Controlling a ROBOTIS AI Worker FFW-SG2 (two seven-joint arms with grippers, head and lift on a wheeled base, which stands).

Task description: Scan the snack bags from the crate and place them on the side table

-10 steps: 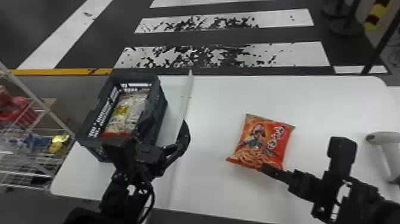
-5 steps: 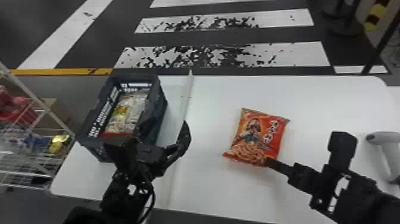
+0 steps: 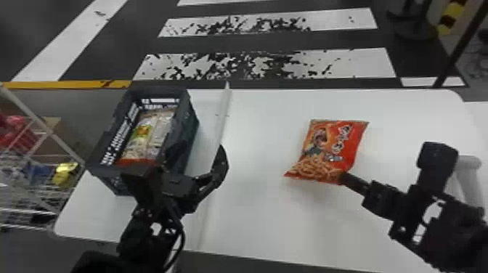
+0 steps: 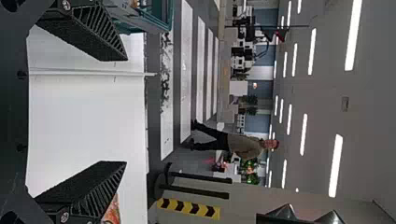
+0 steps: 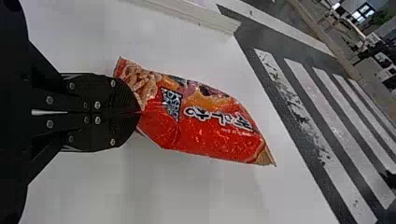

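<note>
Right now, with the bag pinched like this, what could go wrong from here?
The right gripper grips the snack bag only by a lower corner, so the bag may sag, twist or slip free. Its printed front faces up in the head view; if the barcode is on the back, a scan could miss it. The white scanner lies close to the right arm, which might bump it.

right end effector [image 3: 342, 178]: at red bag's [image 3: 332, 150] corner | crate [image 3: 190, 125]: left of divider [image 3: 222, 119], snack bags [image 3: 148, 134] inside

head: above, downward | left wrist: level, outward | right wrist: close, downward (table [image 3: 254, 214] in all)
</note>
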